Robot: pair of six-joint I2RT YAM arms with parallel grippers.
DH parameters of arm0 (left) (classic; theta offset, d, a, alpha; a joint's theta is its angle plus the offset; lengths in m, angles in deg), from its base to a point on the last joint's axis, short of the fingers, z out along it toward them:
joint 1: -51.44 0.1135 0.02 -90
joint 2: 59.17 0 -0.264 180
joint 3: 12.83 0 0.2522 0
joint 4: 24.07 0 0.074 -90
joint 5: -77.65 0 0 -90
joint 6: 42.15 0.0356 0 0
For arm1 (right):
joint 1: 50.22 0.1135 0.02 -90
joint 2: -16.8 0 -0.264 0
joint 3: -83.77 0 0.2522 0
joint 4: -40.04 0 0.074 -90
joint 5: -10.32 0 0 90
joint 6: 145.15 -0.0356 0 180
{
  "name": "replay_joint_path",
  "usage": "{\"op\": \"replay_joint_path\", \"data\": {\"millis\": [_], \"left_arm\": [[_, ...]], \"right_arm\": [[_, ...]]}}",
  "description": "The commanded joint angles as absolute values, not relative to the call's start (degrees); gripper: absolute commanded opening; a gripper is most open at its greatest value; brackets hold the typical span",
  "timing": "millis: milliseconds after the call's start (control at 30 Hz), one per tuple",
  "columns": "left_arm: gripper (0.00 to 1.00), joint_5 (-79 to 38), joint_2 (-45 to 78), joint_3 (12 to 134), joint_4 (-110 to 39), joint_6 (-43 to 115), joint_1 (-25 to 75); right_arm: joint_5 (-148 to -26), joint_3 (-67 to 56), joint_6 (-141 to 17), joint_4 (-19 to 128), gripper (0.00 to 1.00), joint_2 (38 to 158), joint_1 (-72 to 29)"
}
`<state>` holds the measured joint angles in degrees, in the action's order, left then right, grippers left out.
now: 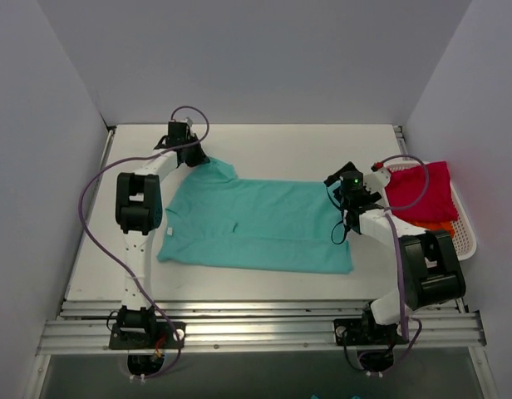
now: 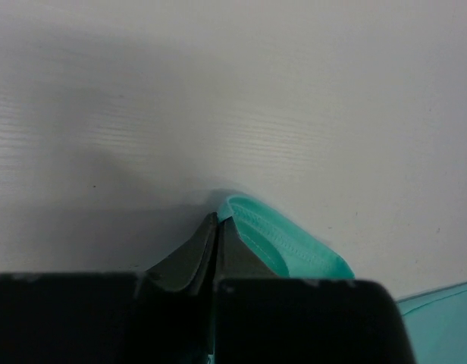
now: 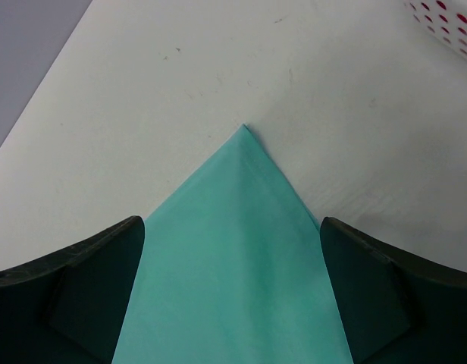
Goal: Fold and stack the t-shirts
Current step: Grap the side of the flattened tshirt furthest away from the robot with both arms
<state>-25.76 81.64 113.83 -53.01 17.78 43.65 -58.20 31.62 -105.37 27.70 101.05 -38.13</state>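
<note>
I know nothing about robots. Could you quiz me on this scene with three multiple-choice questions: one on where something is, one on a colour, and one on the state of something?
1. Where is the red shirt?
A) hanging on the wall
B) in the basket at the right
C) on the floor

2. What colour is the shirt spread on the table?
A) teal
B) yellow
C) black

3. How is the left claw?
A) wide open
B) out of sight
C) shut on the shirt's edge

Answers:
1 B: the red cloth lies in the white basket.
2 A: the teal shirt lies flat mid-table.
3 C: it pinches the teal hem.
</note>
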Motion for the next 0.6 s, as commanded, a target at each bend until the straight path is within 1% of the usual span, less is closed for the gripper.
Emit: {"op": "replay_joint_path", "data": {"millis": [0,133,333,567], "left_arm": [[0.02,-23.0,78.9,111.9,-51.8,16.6,45.8],[0.02,-23.1,76.8,108.5,-50.0,16.6,46.4],[0.02,-24.1,76.2,107.2,-48.9,16.0,47.1],[0.02,-24.5,75.7,106.0,-47.7,15.8,47.4]], "right_arm": [[-63.3,24.1,-102.3,30.3,0.97,107.3,-40.9],[-67.9,21.1,-102.3,28.9,0.98,113.5,-42.6],[-70.7,16.7,-103.0,27.2,0.98,122.4,-42.7],[-72.1,15.1,-103.2,24.9,0.96,127.6,-42.1]]}}
